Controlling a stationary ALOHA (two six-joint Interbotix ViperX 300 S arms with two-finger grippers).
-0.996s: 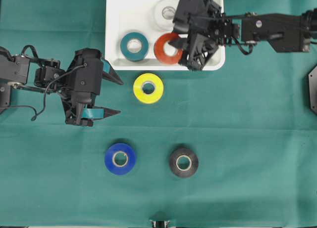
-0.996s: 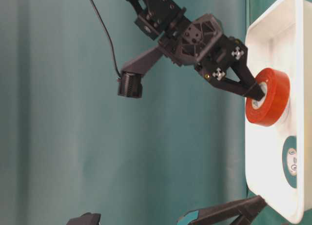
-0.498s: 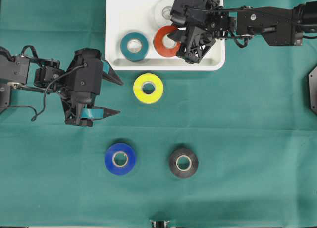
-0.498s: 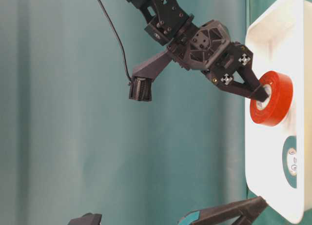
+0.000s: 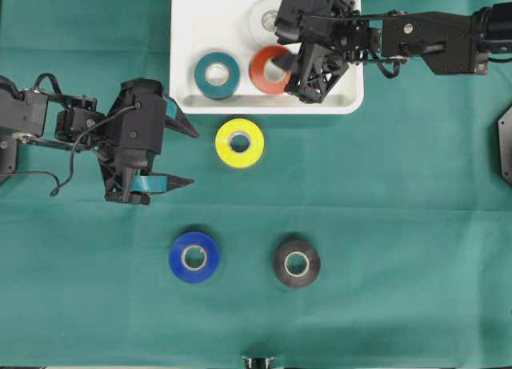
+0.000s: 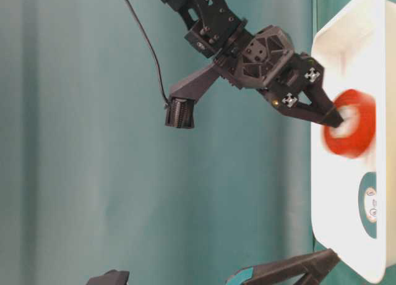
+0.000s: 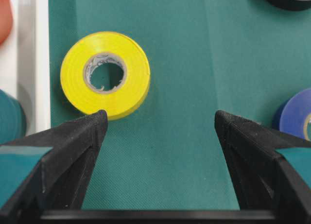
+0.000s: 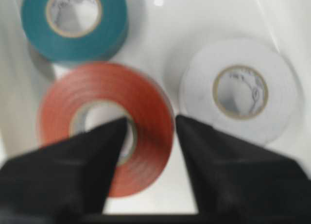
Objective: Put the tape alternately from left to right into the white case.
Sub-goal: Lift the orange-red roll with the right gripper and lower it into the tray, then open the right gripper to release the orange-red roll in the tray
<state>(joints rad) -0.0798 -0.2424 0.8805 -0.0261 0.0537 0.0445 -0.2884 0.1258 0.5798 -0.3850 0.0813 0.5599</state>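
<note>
The white case (image 5: 192, 17) holds a teal roll (image 5: 217, 74), a white roll (image 5: 266, 17) and a red-orange roll (image 5: 266, 71). My right gripper (image 8: 150, 121) hovers in the case with its jaws parted. One finger sits in the red-orange roll's (image 8: 97, 85) core and the other outside its wall. That roll (image 6: 352, 131) is motion-blurred against the case floor. On the cloth lie the yellow roll (image 5: 239, 142), the blue roll (image 5: 194, 257) and the black roll (image 5: 296, 262). My left gripper (image 5: 194, 156) is wide open and empty, just left of the yellow roll (image 7: 136, 78).
The green cloth covers the whole table. The case's near rim (image 7: 41, 63) runs just beyond the yellow roll. A black fixture (image 5: 504, 145) sits at the right edge, and the right arm (image 5: 440, 41) reaches in over the case's right side.
The right gripper carried the red-orange roll deeper into the case, then its jaws parted and the roll dropped free, blurred. The left arm has not moved.
</note>
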